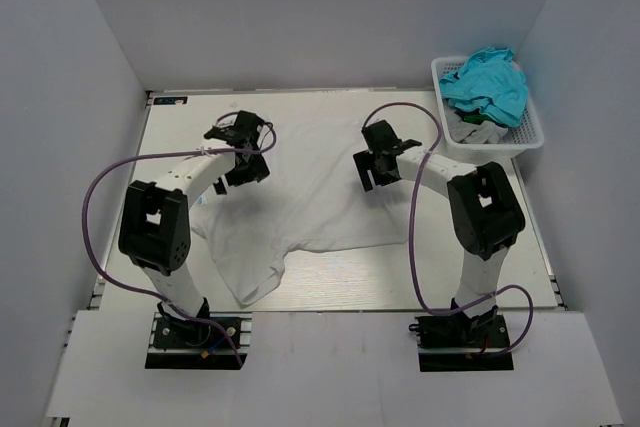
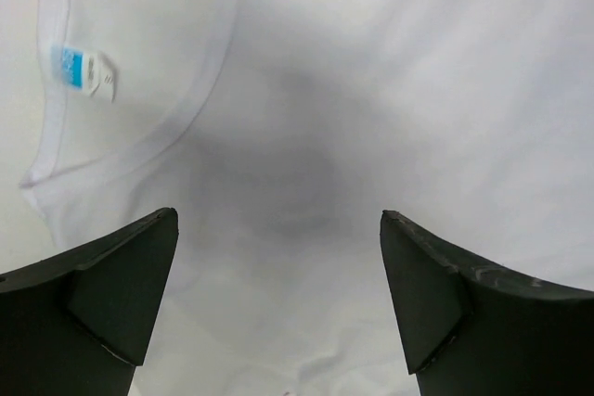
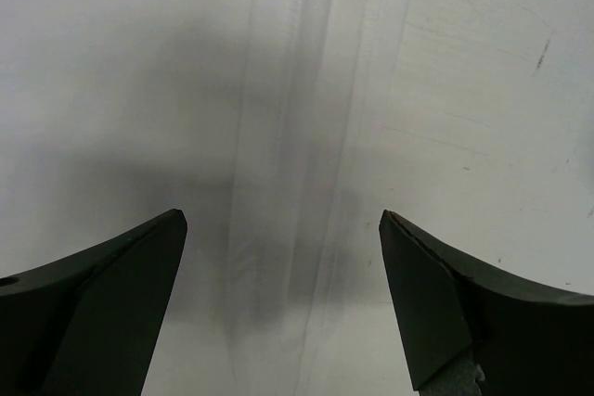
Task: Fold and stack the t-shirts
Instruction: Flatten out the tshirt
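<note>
White t-shirt (image 1: 320,197) lies spread on the table (image 1: 350,282); left claw (image 2: 278,218) and right claw (image 3: 283,218) gape wide above it.

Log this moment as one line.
t-shirt: spread on table | left end effector: open, above collar | right end effector: open, above shirt edge | fold: not started

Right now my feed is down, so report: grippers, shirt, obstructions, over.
Left gripper, right gripper: fingers open, empty, above cloth. White t-shirt spread on table, unfolded. Basket of clothes far right, clear.
</note>
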`<state>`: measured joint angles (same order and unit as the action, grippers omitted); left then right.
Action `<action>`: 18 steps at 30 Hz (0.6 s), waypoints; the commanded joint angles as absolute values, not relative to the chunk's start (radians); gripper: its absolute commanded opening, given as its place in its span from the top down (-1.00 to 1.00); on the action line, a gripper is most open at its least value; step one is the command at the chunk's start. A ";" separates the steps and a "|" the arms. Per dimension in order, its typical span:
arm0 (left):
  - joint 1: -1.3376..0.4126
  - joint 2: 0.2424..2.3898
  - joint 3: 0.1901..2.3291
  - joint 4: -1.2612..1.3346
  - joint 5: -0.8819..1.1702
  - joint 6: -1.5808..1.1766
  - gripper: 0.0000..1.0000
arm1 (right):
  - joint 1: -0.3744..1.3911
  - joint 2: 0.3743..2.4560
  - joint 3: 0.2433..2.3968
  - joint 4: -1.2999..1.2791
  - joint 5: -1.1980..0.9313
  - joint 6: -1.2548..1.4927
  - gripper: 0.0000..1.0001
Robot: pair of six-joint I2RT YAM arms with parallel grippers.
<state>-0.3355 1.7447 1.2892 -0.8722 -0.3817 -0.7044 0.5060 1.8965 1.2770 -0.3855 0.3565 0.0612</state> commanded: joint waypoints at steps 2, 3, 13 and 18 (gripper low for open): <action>-0.336 1.750 1.377 -0.802 -0.359 -0.669 -1.00 | 0.514 1.818 1.279 -0.301 0.270 0.032 -0.81; -0.336 1.767 1.378 -0.787 -0.348 -0.660 -1.00 | 0.517 1.818 1.278 -0.292 0.267 0.028 -0.81; -0.318 2.023 1.494 -0.769 -0.334 -0.715 -1.00 | 0.505 1.925 1.315 -0.318 0.302 0.046 -0.81; -0.287 2.037 1.407 -0.718 -0.316 -0.726 -1.00 | 0.492 1.956 1.312 -0.321 0.321 0.071 -0.81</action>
<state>-0.3061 2.0380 1.4624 -0.7322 -0.3195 -0.7158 0.5076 1.9373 1.2903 -0.3260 0.3012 0.0547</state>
